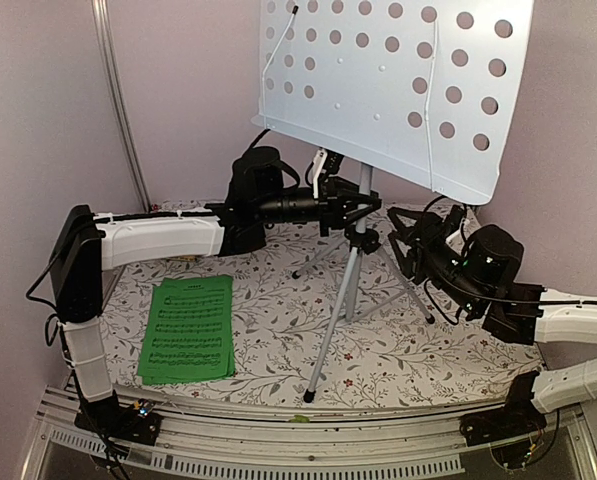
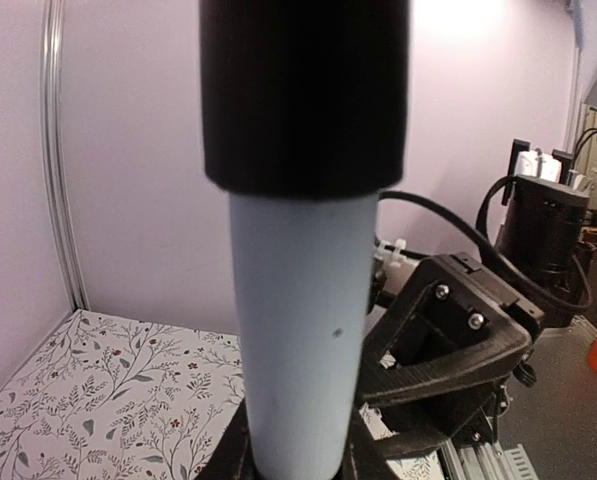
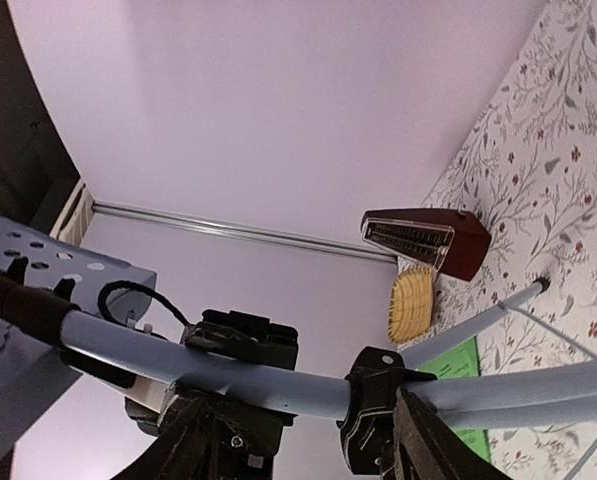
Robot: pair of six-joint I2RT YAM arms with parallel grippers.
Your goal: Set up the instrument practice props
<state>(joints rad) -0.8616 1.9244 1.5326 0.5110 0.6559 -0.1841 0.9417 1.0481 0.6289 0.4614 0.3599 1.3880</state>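
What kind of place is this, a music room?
Likely a robot test table dressed as a music corner: robot arms bolted at its edge, a blue music stand, and a green sheet-music booklet on flowered cloth.

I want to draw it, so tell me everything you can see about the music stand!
The stand has a pale blue metal-looking desk full of round holes, tilted, on a pale pole with black collars. Three thin silver legs spread on the flowery cloth, so it stands upright mid-table. The left gripper is clamped on the pole just under the desk.
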